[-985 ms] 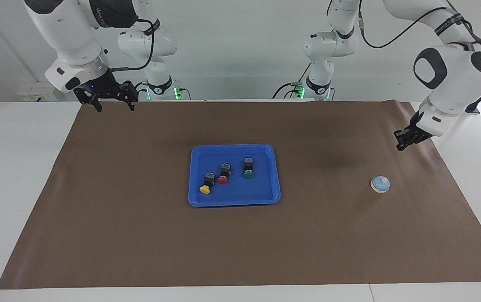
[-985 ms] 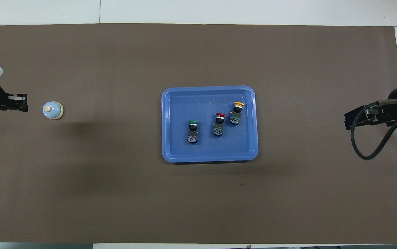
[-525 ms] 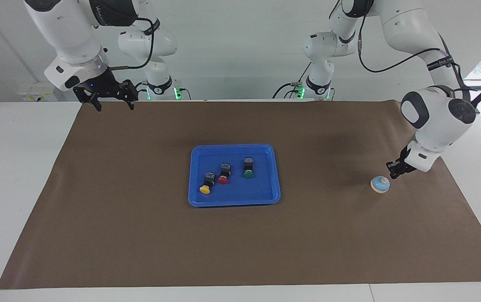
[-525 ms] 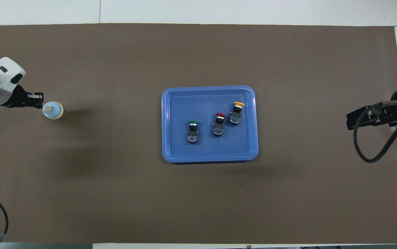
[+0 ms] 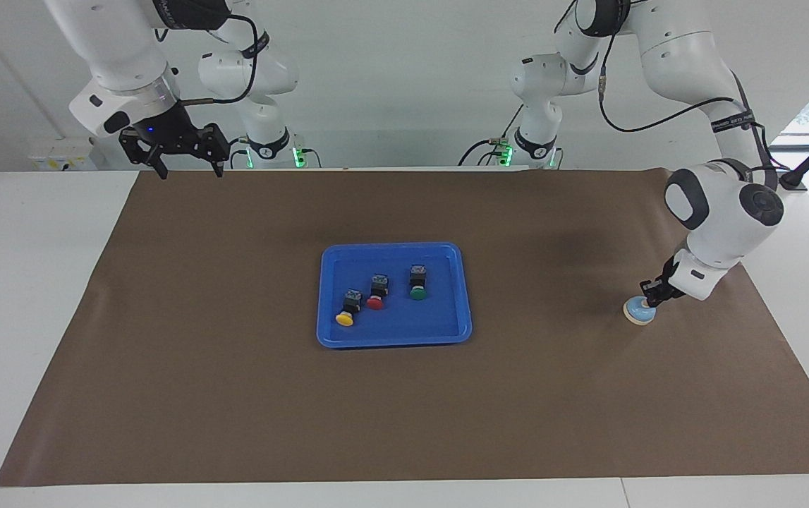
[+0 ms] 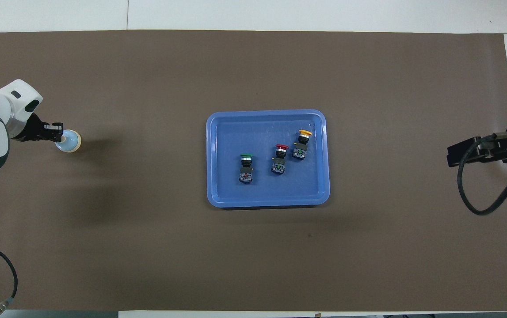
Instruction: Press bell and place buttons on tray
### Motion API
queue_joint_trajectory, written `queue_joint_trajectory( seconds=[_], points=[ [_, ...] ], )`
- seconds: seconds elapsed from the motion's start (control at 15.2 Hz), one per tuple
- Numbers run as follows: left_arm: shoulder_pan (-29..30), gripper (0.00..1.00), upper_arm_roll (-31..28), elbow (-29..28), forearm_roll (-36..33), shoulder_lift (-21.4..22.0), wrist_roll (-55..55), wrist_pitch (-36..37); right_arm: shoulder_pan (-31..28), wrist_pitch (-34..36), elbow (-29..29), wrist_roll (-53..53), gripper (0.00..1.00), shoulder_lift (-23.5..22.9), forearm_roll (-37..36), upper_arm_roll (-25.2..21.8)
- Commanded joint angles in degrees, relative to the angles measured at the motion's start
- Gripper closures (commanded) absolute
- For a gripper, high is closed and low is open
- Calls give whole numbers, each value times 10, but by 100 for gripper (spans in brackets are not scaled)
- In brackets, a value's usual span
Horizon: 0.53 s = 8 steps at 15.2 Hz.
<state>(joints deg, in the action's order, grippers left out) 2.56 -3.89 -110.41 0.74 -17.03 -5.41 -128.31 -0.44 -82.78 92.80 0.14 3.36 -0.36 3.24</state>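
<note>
Light-blue bell (image 5: 638,310) under left gripper (image 5: 649,293), fingers pinched together, holding nothing. Press straight down on knob, release cleanly. Right gripper (image 5: 183,157) open, empty, waiting over table edge.

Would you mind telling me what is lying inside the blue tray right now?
Inside the tray lie the three buttons, green, red and yellow, all on their sides. Nothing covers them; only their undersides are hidden.

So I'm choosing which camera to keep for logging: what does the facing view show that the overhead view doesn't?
Only the facing view shows the bases of both arms, the right gripper raised and open, and the left gripper down at the top of the bell.

Only the overhead view shows the buttons' spacing inside the tray undistorted.

Both show the green button, red button and yellow button lying in the tray.
</note>
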Motion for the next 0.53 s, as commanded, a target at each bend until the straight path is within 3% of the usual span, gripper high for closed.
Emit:
queue_joint_trajectory(
  seconds=[0.0, 0.2, 0.26, 0.33, 0.39, 0.46],
  points=[
    [-3, 100, -1, -11, -7, 0, -2, 10, -13, -5, 14, -15, 0, 11, 19, 4],
    [-4, 100, 0, 69, -7, 16, -1, 143, -13, -6, 14, -15, 0, 11, 19, 3],
    [-6, 85, 3, 92, -7, 26, 1, 188, -13, -5, 14, -12, 0, 11, 18, 3],
    [-12, 57, 3, 105, -7, 39, 3, 219, -13, -5, 13, -14, 0, 11, 18, 3],
    [-18, 11, 3, 108, -7, 47, 5, 235, -13, -5, 14, -13, 0, 11, 18, 3],
    [-21, 0, 5, 108, -7, 56, 6, 250, -13, -5, 14, -13, 0, 11, 18, 3]
  ],
)
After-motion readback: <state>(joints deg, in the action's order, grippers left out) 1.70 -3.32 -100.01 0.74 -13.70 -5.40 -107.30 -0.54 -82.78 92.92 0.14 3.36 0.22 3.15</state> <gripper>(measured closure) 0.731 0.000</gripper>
